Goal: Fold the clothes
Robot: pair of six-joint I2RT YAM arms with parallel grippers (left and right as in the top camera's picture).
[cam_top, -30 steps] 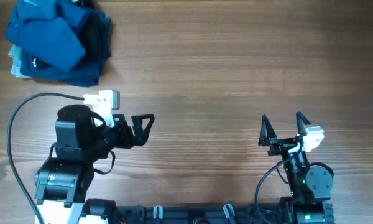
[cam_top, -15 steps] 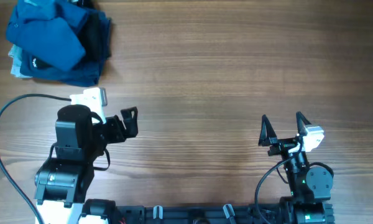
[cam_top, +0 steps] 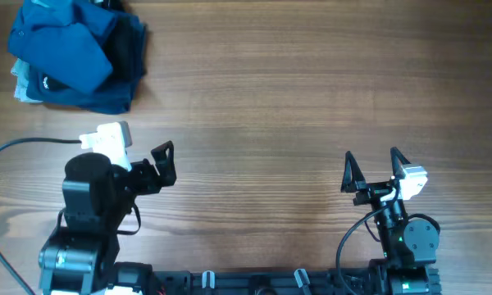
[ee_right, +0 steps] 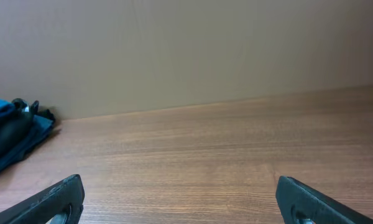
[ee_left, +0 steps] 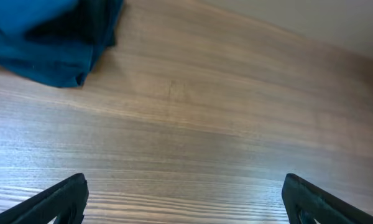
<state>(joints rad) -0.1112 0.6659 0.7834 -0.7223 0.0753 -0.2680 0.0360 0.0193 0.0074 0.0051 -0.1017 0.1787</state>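
Garment position: the large mid-blue soft cloth garment (cam_top: 61,45) lies crumpled in a heap at the far left of the brown wooden bench (cam_top: 312,82), on top of darker clothing (cam_top: 135,45). Left jaws are released and empty at near left, well apart from the heap. Right jaws are released and empty at near right.

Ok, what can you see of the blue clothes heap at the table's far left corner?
The clothes lie in a loose, crumpled heap, not yet folded. A soft mid-blue garment is on top, plain apart from a small pale mark near its lower left. It is draped over navy-black cloth showing at the right, and a pale layer peeks out at the left. The heap rests on the wooden table; nothing else touches it.
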